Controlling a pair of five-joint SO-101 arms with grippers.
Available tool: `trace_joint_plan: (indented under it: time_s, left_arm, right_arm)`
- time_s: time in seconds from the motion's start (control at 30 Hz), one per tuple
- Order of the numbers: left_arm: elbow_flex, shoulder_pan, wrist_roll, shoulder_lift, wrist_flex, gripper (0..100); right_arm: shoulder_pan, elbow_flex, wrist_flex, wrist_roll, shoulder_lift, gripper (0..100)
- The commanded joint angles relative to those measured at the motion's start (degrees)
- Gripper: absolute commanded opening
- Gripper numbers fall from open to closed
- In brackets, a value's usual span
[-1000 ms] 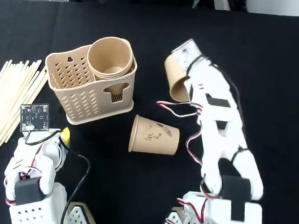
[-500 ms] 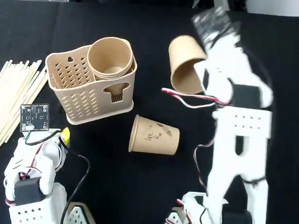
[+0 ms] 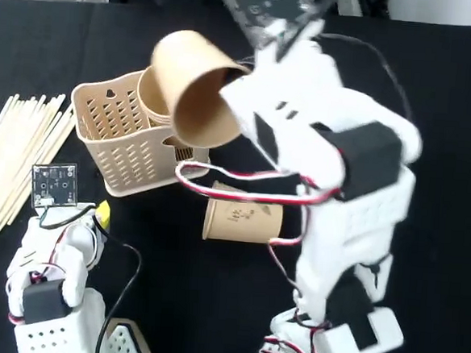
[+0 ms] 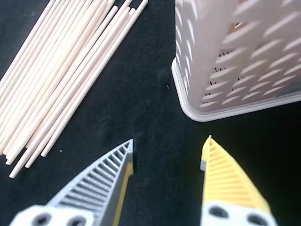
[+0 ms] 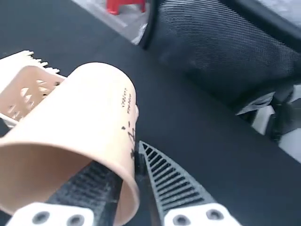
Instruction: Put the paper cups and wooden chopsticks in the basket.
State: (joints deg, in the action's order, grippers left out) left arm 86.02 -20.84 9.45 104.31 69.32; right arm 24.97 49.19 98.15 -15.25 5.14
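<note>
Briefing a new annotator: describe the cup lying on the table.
Find the beige basket on the black table. Beside its corner nearer the arms is the paper cup. It alone lies on its side; the stacked cups stand in the basket, and the right gripper holds another cup aloft.

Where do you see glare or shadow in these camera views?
High view: the held paper cup is darker inside its mouth; the black table hides cast shadows. Left wrist view: the basket wall is lit almost white. Right wrist view: the cup's side is washed out almost white in the middle.
</note>
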Motion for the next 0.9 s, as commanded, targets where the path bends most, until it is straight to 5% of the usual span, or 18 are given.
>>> trace_joint_plan:
  time_s: [0.0, 0.87]
  left_arm:
    - [-0.22, -0.04, 0.0, 0.09, -0.88, 23]
    - [-0.22, -0.04, 0.18, 0.09, -0.88, 23]
  right_arm:
    - [2.81, 2.15, 0.0, 1.32, -0.92, 1.1]
    - [0.26, 2.68, 1.05, -0.62, -13.76, 1.5]
